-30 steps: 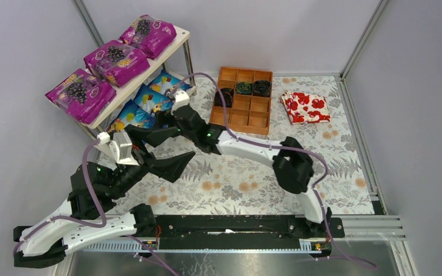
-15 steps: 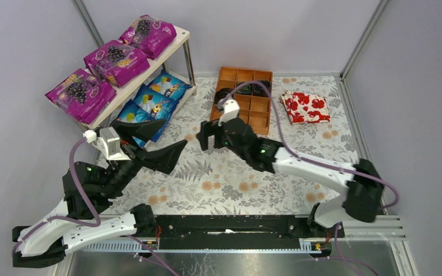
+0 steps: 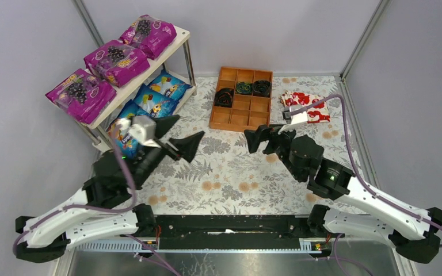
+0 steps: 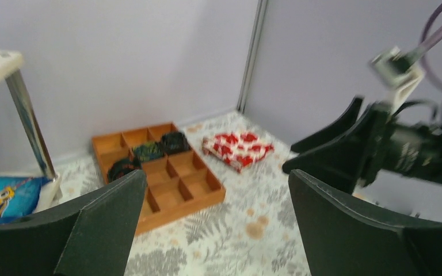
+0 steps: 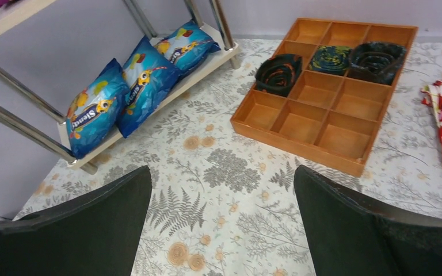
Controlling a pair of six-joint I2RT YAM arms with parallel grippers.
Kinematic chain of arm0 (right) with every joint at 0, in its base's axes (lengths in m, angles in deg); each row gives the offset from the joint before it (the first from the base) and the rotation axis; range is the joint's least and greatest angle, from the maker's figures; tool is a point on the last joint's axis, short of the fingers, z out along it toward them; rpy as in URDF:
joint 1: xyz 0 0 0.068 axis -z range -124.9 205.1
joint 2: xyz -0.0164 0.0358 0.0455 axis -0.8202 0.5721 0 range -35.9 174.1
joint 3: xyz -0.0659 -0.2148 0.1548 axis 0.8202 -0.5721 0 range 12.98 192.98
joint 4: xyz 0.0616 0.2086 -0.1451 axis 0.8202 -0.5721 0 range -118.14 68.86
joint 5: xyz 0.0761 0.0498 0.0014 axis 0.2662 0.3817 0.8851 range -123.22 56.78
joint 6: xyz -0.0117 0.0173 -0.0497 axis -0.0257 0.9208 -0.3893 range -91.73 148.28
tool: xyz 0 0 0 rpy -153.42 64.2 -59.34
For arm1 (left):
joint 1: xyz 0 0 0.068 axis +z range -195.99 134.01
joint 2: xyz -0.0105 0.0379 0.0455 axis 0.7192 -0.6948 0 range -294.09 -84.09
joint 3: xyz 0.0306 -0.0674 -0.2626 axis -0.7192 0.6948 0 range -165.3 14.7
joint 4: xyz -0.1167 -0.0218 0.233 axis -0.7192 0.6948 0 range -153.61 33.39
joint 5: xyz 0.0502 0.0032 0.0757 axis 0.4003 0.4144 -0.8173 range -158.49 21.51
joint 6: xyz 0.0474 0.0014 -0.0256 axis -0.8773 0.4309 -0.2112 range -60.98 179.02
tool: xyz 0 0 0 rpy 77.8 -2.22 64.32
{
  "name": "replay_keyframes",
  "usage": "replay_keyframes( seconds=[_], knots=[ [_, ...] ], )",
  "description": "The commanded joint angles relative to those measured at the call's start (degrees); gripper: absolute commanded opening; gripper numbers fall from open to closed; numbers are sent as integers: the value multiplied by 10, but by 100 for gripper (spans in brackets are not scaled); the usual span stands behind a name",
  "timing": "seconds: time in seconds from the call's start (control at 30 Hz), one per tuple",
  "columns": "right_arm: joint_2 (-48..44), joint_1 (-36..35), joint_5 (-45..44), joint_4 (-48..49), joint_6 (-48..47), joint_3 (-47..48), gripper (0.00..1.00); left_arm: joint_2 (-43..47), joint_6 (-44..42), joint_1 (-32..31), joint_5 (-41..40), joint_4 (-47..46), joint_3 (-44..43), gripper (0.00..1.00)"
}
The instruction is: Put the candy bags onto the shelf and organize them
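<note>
The right claw (image 3: 260, 138) backs away from the shelf (image 3: 130, 86). It and the left claw (image 3: 191, 125) gape wide, empty. The candy bags (image 3: 117, 60) look all shelved.

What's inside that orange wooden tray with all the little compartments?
Three dark coiled rolls sit in separate compartments of the tray; the other compartments look empty. Whatever lies beneath the coils is covered by them.

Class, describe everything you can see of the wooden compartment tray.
The tray is orange-brown wood, rectangular, split by thin walls into square compartments, three across. It lies flat on the floral tablecloth, between the shelf and the folded red-flowered cloth. Three dark coiled rolls sit toward its far end; the other compartments look empty.
</note>
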Motion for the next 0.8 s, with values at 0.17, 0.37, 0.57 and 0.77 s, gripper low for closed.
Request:
replay_keyframes(
  seconds=[0.17,0.37,0.57,0.77],
  knots=[
    [-76,1,-47,-93,-30,13,100,-87,-1,2,-9,60,-73,99],
    [-92,1,-19,-140,-17,83,100,-98,-71,2,-17,30,-134,99],
    [-130,1,-15,-114,-23,92,100,-93,-93,2,-21,34,-180,99],
    [-160,1,-13,-81,-29,54,100,-54,-81,2,2,19,-200,99]
  ],
)
